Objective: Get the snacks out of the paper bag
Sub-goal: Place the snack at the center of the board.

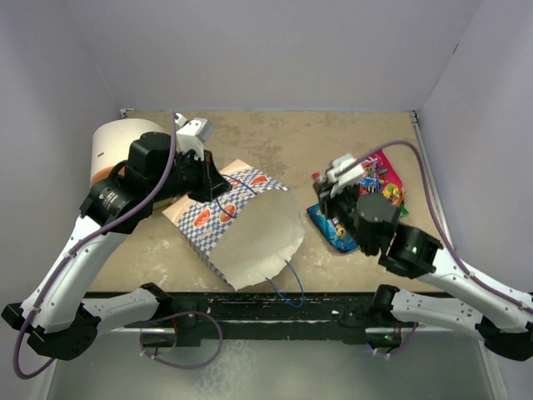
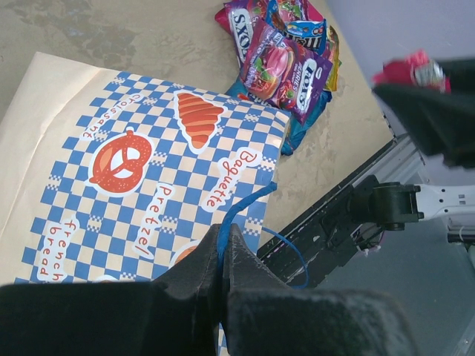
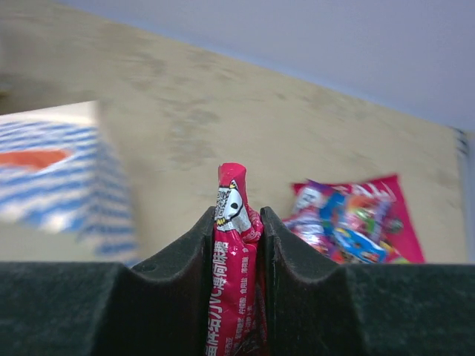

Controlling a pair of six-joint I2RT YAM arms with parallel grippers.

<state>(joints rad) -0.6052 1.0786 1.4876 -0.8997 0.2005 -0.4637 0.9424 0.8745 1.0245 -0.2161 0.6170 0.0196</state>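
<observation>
The blue-and-white checkered paper bag [image 1: 208,218] lies tilted on the table with its cream-white mouth [image 1: 262,237] facing the near edge. My left gripper [image 1: 220,185] is shut on one blue cord handle [image 2: 241,204] above the bag's printed side [image 2: 141,170]. My right gripper [image 1: 323,190] is shut on a pink-red snack packet [image 3: 236,252] and holds it above the table, right of the bag. A pile of snacks [image 1: 371,196], purple, blue and pink, lies on the table beside it and also shows in the left wrist view [image 2: 286,55] and the right wrist view [image 3: 356,222].
A white-and-orange cylinder [image 1: 117,148] stands at the back left behind my left arm. The bag's second blue handle [image 1: 287,287] hangs over the table's black front rail [image 1: 275,307]. Grey walls close in the sides and back.
</observation>
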